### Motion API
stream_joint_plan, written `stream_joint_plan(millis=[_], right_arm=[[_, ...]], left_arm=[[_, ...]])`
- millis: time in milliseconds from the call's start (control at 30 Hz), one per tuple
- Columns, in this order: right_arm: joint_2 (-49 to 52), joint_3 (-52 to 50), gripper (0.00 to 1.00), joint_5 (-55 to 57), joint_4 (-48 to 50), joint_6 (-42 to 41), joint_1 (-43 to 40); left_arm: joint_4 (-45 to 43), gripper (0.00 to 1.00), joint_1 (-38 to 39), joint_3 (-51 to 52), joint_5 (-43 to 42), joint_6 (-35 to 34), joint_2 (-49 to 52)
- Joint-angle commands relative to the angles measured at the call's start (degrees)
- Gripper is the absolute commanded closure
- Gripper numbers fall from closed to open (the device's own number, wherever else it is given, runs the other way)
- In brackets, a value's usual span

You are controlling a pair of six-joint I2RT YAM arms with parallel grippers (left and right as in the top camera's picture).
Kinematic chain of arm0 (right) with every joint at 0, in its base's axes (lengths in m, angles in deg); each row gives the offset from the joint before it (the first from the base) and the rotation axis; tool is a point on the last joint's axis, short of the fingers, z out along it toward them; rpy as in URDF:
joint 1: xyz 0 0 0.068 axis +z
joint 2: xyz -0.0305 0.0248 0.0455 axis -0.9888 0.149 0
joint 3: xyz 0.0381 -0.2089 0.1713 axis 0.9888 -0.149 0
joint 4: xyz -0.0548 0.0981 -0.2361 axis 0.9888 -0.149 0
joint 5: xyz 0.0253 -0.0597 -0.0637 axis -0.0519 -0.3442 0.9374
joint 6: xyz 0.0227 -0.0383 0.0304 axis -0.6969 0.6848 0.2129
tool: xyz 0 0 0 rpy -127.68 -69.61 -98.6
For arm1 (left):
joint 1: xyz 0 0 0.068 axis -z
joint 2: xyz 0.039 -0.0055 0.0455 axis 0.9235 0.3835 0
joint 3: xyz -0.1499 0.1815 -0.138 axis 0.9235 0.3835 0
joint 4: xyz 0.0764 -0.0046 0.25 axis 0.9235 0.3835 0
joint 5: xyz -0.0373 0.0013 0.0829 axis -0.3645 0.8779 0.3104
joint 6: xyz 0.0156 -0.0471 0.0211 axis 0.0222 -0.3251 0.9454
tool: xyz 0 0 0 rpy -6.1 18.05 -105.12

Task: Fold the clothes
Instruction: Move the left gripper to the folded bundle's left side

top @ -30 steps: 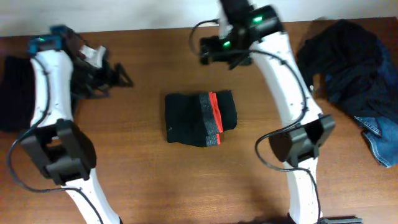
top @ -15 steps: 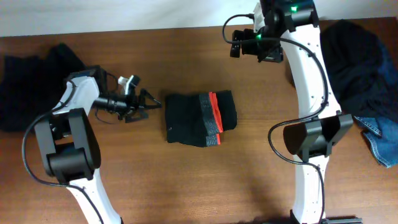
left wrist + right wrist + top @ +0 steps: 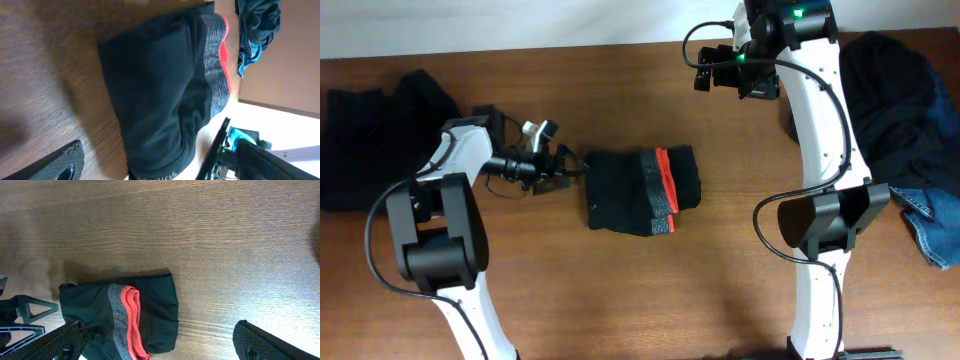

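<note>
Brown wood makes up the tabletop (image 3: 620,300), and the two arms stand at its near edge. In the middle lies the folded piece (image 3: 630,195), black with a red-and-grey band (image 3: 663,185). It is flat and neat and has not moved. The left arm (image 3: 460,150) is what changed. A second ago it was over by the left edge. Now it has swung in, so the left jaws sit low, just beside the left side of the folded piece. I cannot tell if they touch it. The left jaws are wide apart and hold nothing. The right arm (image 3: 817,110) went the other way, from over the middle back toward the far edge. The right jaws are wide apart and empty too. At the far left corner sits a dark pile (image 3: 370,130). At the far right corner is a messy dark heap (image 3: 895,100) with blue jeans (image 3: 932,228) poking out. I think this piece is done, and the left jaws may be coming to slide it away. The heap still needs folding.
</note>
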Motion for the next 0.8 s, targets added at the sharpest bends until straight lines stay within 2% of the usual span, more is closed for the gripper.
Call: stream_joint_plan(millis=[0, 333, 600, 767], right_arm=[[-0.5, 1.0, 0.01, 0.1, 0.0, 0.6, -0.2], [-0.5, 1.0, 0.01, 0.4, -0.3, 0.6, -0.2], [-0.5, 1.0, 0.01, 2.5, -0.7, 0.7, -0.2], [-0.5, 1.0, 0.01, 2.7, -1.1, 0.6, -1.4]], left_arm=[[-1.6, 0.04, 2.0, 0.3, -0.7, -3.0, -0.2], [-3.3, 0.04, 7.0, 0.4, 5.6, -12.8, 0.1], [-6.9, 0.04, 9.1, 2.5, 5.6, -18.4, 1.6], [-13.2, 0.04, 9.4, 5.2, -2.1, -20.5, 3.8]])
